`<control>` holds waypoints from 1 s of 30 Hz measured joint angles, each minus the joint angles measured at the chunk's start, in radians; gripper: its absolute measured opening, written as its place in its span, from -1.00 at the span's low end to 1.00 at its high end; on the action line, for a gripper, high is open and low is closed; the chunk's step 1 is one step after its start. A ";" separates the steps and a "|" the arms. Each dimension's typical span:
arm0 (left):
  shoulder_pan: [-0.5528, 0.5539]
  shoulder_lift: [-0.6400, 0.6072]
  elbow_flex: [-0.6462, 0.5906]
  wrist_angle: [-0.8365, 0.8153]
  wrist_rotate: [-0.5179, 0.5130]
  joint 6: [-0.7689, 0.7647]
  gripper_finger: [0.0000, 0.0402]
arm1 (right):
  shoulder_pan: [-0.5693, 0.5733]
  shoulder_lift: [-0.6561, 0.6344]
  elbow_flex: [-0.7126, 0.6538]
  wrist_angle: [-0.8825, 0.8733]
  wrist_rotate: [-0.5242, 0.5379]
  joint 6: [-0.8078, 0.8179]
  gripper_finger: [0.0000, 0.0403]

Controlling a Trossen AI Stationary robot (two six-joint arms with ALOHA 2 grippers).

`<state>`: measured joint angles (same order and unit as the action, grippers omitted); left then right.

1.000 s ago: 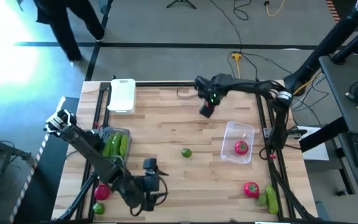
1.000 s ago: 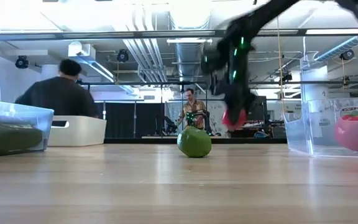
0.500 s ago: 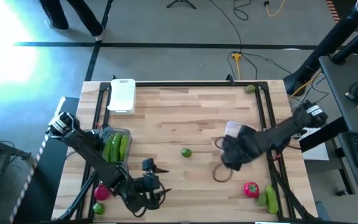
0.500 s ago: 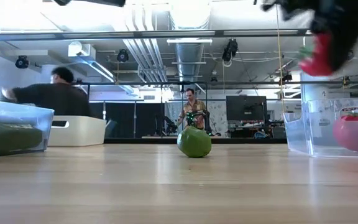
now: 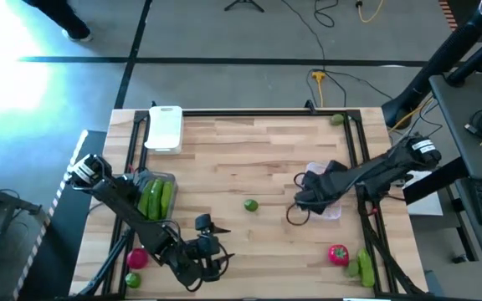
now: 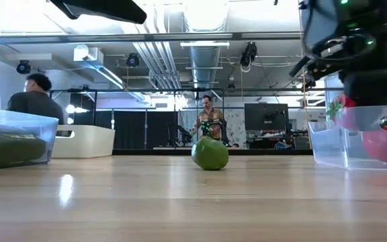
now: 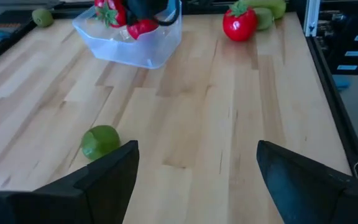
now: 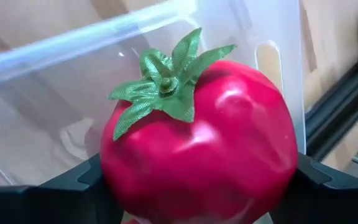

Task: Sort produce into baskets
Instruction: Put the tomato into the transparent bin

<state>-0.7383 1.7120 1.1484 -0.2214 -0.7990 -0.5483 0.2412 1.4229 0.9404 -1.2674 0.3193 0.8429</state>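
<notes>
Your right gripper (image 8: 197, 205) clamped a tomato (image 8: 197, 143) over the clear tub (image 5: 335, 207) | your left gripper (image 7: 194, 180) fingers stood apart above the desk (image 5: 241, 159)

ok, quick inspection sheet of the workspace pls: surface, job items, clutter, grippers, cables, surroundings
Surface: wooden table, dark frame rails.
Job's things: cucumbers in left clear tub; white tray at far left corner; lime loose mid-table; tomato and green produce loose near right corner; another tomato near left edge.
Clutter: nothing seen.
Grippers: right gripper shut on a tomato over right clear tub; left gripper open, well above table near front edge.
Cables: yellow and black leads on floor.
Surroundings: people in background.
</notes>
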 joint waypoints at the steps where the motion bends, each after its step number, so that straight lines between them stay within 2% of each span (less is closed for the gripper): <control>1: 0.000 0.000 0.000 -0.002 -0.003 0.007 0.53 | -0.017 -0.001 0.002 0.008 0.000 -0.019 0.41; 6: 0.008 0.000 0.000 0.003 -0.006 -0.020 0.53 | -0.142 -0.008 -0.010 0.030 0.023 -0.132 0.40; 10: -0.003 -0.001 0.000 0.096 0.011 -0.083 0.53 | -0.247 -0.009 -0.026 0.075 0.002 -0.188 0.39; 16: -0.049 -0.013 0.001 0.174 0.050 -0.007 0.53 | -0.358 -0.009 -0.105 0.252 -0.076 -0.286 0.46; 20: -0.060 -0.030 0.001 0.169 0.049 -0.003 0.54 | -0.383 -0.009 -0.162 0.353 -0.116 -0.284 0.49; 23: -0.060 -0.034 0.001 0.169 0.049 0.004 0.54 | -0.382 -0.008 -0.170 0.359 -0.106 -0.282 0.56; 30: -0.058 -0.034 0.001 0.165 0.021 0.019 0.54 | -0.381 -0.008 -0.141 0.339 -0.092 -0.295 0.83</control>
<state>-0.7959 1.6779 1.1492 -0.0563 -0.7775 -0.5297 -0.1402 1.4147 0.7991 -0.9282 0.2277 0.5482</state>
